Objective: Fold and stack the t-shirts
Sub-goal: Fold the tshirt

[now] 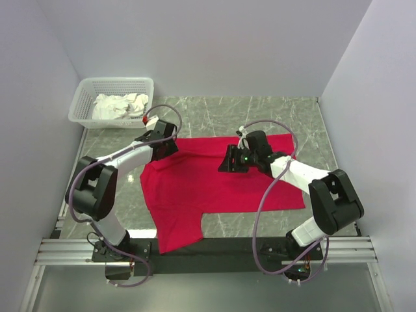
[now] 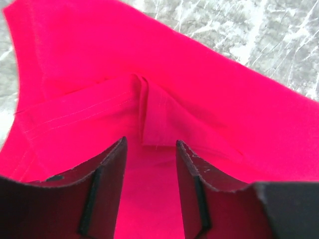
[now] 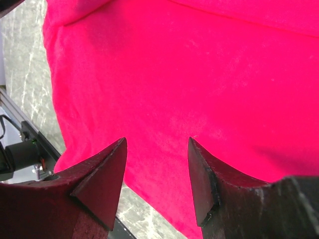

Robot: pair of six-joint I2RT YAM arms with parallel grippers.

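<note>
A bright red t-shirt [image 1: 208, 185] lies spread on the marble table, one part hanging toward the front edge. My left gripper [image 1: 170, 147] is open at the shirt's far left corner; in the left wrist view [image 2: 150, 143] its jaws stand apart just above a small raised fold of red fabric [image 2: 152, 119]. My right gripper [image 1: 229, 161] is open over the shirt's upper middle; in the right wrist view [image 3: 157, 142] its jaws stand apart above flat red cloth [image 3: 174, 74], holding nothing.
A white lattice basket [image 1: 83, 97] with crumpled white cloth [image 1: 120, 106] stands at the far left corner. Grey walls close in on three sides. The metal rail [image 1: 208, 250] with the arm bases runs along the front edge.
</note>
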